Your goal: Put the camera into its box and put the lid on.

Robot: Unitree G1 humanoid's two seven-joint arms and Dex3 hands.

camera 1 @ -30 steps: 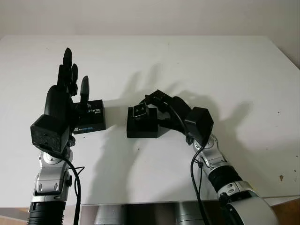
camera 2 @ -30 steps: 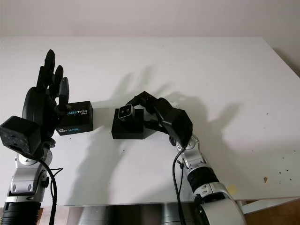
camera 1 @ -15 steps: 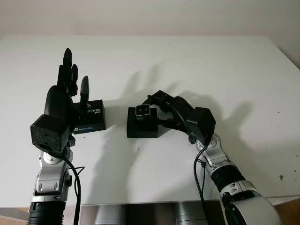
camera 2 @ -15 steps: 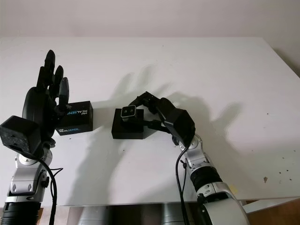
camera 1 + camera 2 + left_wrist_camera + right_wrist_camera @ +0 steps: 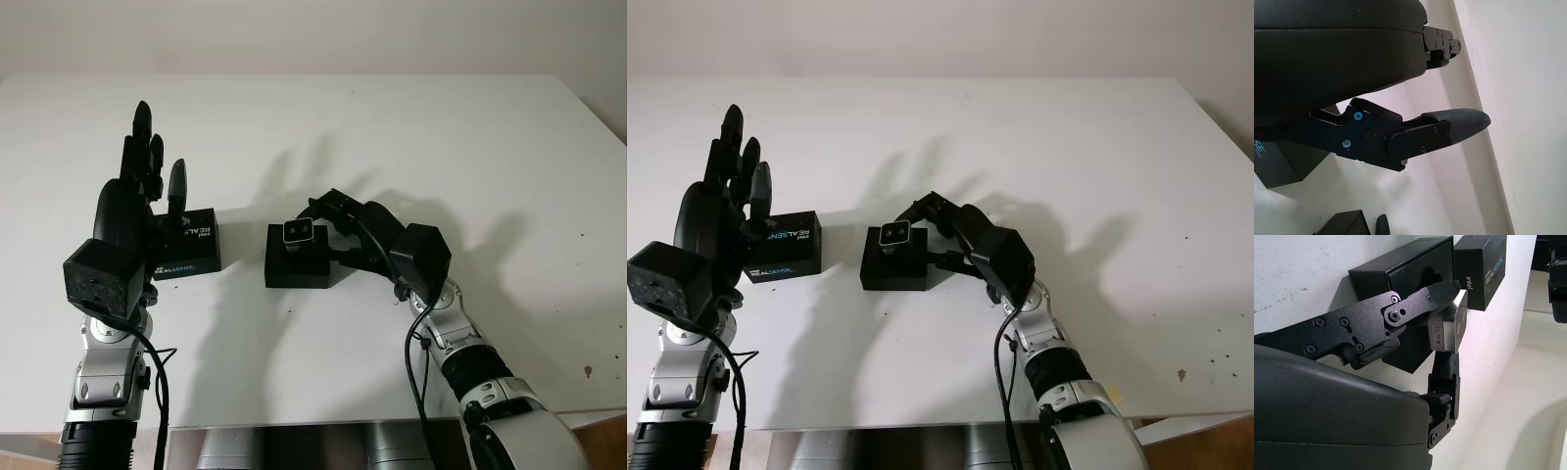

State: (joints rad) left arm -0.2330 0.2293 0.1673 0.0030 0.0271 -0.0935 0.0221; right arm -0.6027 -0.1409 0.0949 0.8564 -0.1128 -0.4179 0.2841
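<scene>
Holding the camera (image 5: pixel 298 231) is your right hand (image 5: pixel 345 227), its black fingers (image 5: pixel 1420 298) pinched on the small silver body directly over the box (image 5: pixel 297 266). The camera sits at the box's open top; whether it is already seated inside or just above the cavity cannot be told. Judged from this, you are in the first step: placing the camera into its box. The lid step is not yet begun.

Your next move calls for lowering the camera squarely into the cavity, then letting go without dragging it back out. Keep the body level, since a tilted entry is likely to jam against the walls.

Material notes: the camera is a small, rounded, metallic block with a dark lens face turned upward. The box is matt black, rigid and square-edged, probably card. Just beside it, towards your left, lies the lid (image 5: pixel 186 257), a black rectangular piece with blue and white lettering on its side.

Your left hand (image 5: pixel 137 191) stands raised above the lid, open, fingers pointing upward, holding nothing. The worktop (image 5: pixel 441 137) is plain white and smooth.
</scene>
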